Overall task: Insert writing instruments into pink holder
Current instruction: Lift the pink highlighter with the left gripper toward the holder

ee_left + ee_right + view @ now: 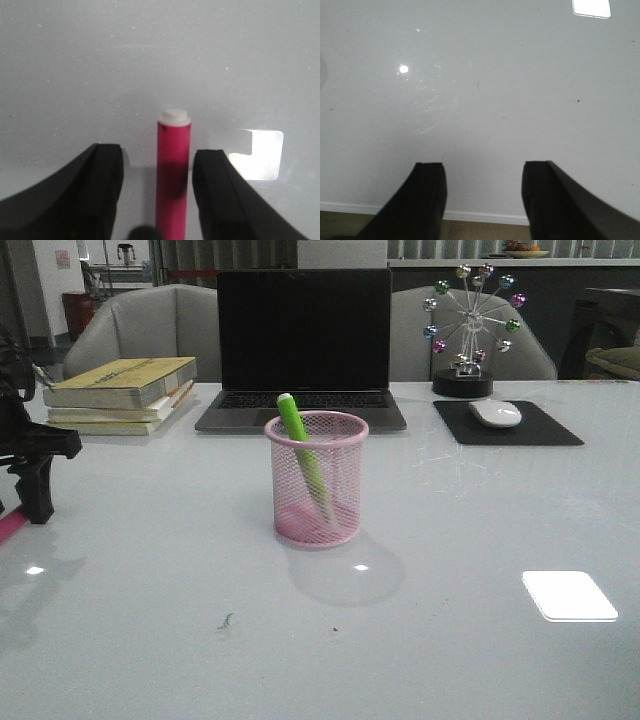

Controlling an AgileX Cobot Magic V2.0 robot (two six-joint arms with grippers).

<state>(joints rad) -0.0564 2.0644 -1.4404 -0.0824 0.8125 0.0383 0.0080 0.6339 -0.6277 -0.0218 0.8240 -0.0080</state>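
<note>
The pink holder [345, 490], a round wire-mesh cup, stands upright mid-table. A lime green marker [295, 425] leans inside it, its top poking above the rim. At the far left my left gripper [38, 495] sits low over the table. In the left wrist view a magenta pink marker [173, 170] with a white end lies on the table between the fingers of the left gripper [159, 152], which is open with a gap on both sides. My right gripper [484, 172] is open and holds nothing, hanging over bare table near its edge.
Behind the holder is an open laptop [305, 340]. A stack of books [120, 395] lies at the back left. A white mouse [495, 413] on a black pad [540, 432] and a ferris-wheel ornament [470, 330] are at the back right. The table's edge [485, 217] runs under the right gripper.
</note>
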